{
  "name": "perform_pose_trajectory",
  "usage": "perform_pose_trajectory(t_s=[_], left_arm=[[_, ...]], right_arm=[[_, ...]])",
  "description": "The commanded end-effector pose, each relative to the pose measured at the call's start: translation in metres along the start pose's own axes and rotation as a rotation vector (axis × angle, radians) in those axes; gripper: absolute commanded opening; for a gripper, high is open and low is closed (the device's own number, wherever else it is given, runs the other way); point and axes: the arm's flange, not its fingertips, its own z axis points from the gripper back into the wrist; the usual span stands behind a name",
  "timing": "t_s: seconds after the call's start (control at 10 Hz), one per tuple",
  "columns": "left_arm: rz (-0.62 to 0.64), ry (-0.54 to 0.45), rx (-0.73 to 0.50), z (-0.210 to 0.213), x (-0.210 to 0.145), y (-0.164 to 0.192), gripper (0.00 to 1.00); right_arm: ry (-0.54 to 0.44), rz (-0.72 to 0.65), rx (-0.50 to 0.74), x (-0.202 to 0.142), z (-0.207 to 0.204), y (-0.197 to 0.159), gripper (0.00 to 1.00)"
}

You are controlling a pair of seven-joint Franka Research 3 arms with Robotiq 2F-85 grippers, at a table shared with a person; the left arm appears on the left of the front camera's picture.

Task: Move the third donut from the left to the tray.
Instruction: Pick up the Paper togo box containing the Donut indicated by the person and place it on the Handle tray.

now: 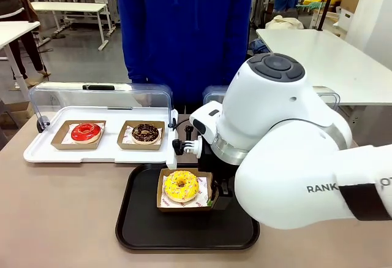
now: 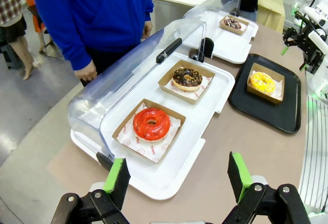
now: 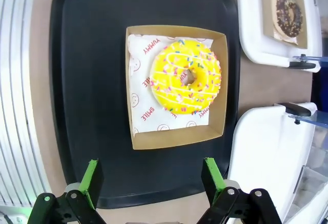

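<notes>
The bright yellow ring donut sits in its brown cardboard holder on the flat black plastic tray. The right gripper hangs beside it, fingers wide apart and empty, so the job looks done. The left gripper is open and empty too.

Our right arm is bulky glossy white, with a round dark grey cap on its top joint, a silver ring at one joint and dark lettering on its side. Our grippers, left and right, have black linkages with silver screws and bright green pads.
</notes>
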Motion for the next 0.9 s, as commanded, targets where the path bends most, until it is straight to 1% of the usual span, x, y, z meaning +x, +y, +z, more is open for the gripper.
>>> perform_pose_trajectory(t_s=[0.0, 0.8], left_arm=[[0.004, 0.001, -0.009, 0.0002, 0.0022, -0.0023, 1.0], [0.004, 0.001, -0.009, 0.0002, 0.0022, -0.0023, 1.0]], right_arm=[[0.003, 0.0, 0.001, -0.0002, -0.0059, -0.0009, 1.0], [0.003, 0.0, 0.001, -0.0002, -0.0059, -0.0009, 1.0]])
